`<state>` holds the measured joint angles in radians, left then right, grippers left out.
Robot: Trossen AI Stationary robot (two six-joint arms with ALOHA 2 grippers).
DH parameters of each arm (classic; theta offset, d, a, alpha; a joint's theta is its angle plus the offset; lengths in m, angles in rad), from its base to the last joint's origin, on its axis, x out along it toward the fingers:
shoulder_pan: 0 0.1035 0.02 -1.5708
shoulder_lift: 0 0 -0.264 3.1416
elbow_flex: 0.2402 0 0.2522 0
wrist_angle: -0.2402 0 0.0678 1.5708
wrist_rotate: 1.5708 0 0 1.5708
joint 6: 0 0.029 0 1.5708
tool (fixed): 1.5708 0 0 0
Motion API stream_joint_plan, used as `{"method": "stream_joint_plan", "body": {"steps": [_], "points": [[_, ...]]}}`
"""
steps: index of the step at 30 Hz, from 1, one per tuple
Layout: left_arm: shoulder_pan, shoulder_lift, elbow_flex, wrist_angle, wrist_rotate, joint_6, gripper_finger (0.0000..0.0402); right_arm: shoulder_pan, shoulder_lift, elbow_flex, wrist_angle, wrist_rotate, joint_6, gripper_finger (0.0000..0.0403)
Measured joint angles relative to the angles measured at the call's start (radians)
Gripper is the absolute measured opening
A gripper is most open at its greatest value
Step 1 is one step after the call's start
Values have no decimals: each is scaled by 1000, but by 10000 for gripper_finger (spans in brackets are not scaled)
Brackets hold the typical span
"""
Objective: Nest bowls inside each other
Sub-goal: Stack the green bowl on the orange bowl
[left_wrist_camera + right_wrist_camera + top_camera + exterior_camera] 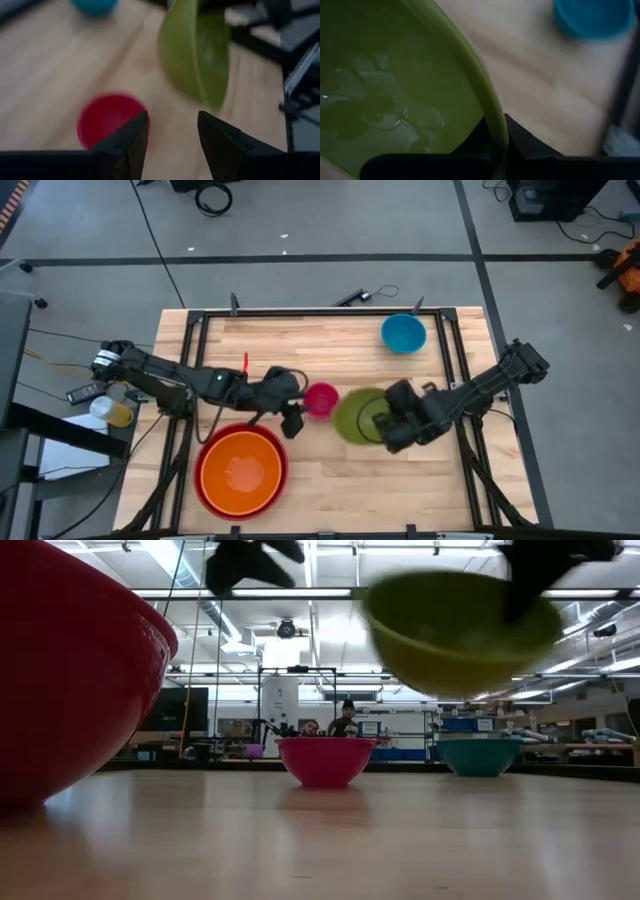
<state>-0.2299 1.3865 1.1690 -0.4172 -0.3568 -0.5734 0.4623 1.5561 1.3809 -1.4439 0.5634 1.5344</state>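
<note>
Lime green bowl [358, 417] is lifted clear of the table [430, 490], mouth up and slightly tilted, right gripper [390, 430] clenched on its rim. Low view shows it airborne; high view doesn't. Orange bowl [240, 470] sits nested in red bowl [205, 498] at front left. Pink bowl [321, 399] mid-table and blue bowl [403, 333] at the back both look empty. Left gripper [290, 420] hangs beside the pink bowl, fingers apart, holding nothing.

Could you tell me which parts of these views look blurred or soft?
High view: the lime green bowl is smeared. Low view: it hangs blurred above the table; the red bowl looms soft. Left wrist view: the pink bowl looks fuzzy.
</note>
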Motion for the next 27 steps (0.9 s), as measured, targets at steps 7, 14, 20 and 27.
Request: {"method": "stream_joint_plan", "body": {"steps": [7, 14, 20, 27], "points": [[75, 0, 0, 150, -26, 92, 216, -73, -1, 56, 68, 172, -46, 19], [104, 0, 0, 185, -16, 179, 279, -134, -1, 57, 123, 225, -109, 20], [108, 1, 0, 227, -56, 224, 288, -178, -2, 57, 167, 247, -159, 20], [180, 10, 0, 185, -101, 205, 258, -190, -2, 56, 407, 270, -396, 20]]}}
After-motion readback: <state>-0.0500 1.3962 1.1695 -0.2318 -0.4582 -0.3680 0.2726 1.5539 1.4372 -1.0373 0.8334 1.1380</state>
